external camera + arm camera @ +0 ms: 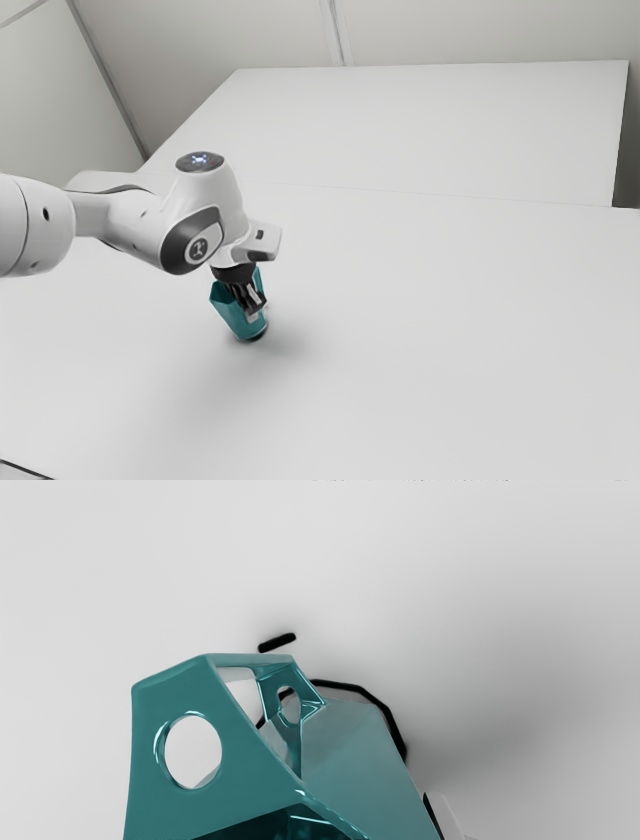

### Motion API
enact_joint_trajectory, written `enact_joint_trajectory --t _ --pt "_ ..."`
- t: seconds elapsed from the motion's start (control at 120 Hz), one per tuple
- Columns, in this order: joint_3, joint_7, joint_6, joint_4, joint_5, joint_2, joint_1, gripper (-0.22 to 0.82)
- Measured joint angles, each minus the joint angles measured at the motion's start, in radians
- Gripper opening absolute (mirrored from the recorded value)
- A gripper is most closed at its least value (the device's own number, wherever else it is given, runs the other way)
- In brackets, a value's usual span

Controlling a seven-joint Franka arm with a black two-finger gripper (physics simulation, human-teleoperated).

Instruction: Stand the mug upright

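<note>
"In exterior view, where is the mug (231, 313)?"
"It is just below the gripper (256, 306), mouth up, but leaning. If the gripper lets go on such slant, I think it can tip over."
"Is it pinched?"
"Yes, the gripper is pressed together on it."
"And wrist view?"
"The mug is in the gripper, above the table (150, 580). A careless sideways move could push its wall and make it fall."
</note>
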Motion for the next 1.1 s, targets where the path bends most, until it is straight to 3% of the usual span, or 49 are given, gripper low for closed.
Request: enact_joint_trajectory --t 0.308,1.1 --pt "0.007 -0.006 0.013 -0.001 0.0 0.009 -0.008 -0.14" --pt "0.004 0.0 0.008 0.014 0.001 -0.011 -0.011 0.2"
